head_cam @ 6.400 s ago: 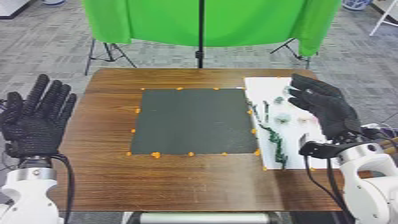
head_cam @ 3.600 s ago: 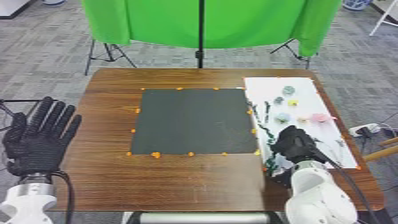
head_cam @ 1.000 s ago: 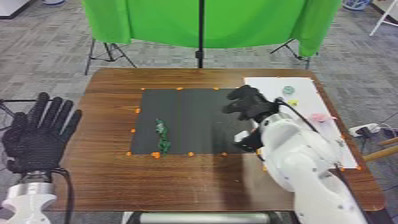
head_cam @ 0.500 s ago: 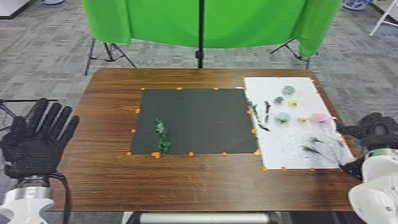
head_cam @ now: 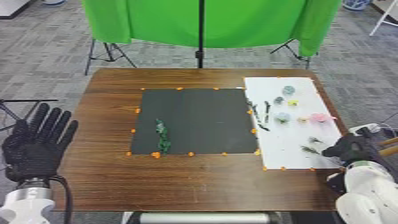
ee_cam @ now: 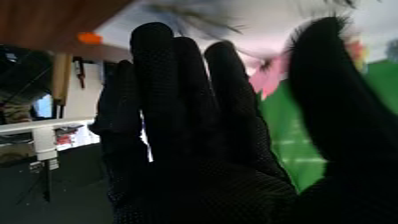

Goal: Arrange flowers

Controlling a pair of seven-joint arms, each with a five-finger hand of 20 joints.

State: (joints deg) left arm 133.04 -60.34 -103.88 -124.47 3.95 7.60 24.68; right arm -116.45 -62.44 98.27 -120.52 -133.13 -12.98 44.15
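The green sprig (head_cam: 163, 136) now lies on the dark board (head_cam: 200, 115), on its left side and toward the robot. A few seconds ago, the board had no plants on it. So the first bit of the flower picture looks to be in place, and there is a lot more to do.

The right hand (head_cam: 354, 149) was over the board a second ago. Then it went out past the right side of the white sheet (head_cam: 289, 135). Now it has come in and down to the sheet's near right corner, close to the thin twigs (head_cam: 311, 149). Its fingers are straight and its thumb stands well apart from them, with nothing pinched. I can't tell if it touches a twig.

My guess is that the twigs are next. They look thin and light, so they could slip, bend or snap. The hand would need to go low and close gently on the stalks.

The left hand (head_cam: 37, 150) is beside the desk (head_cam: 213, 182), spread and holding nothing, just as before.

The pink flower (head_cam: 320, 117), the yellow flower (head_cam: 293, 102) and the blue flower (head_cam: 282, 117) are on the sheet too. They still need to go over, I think.
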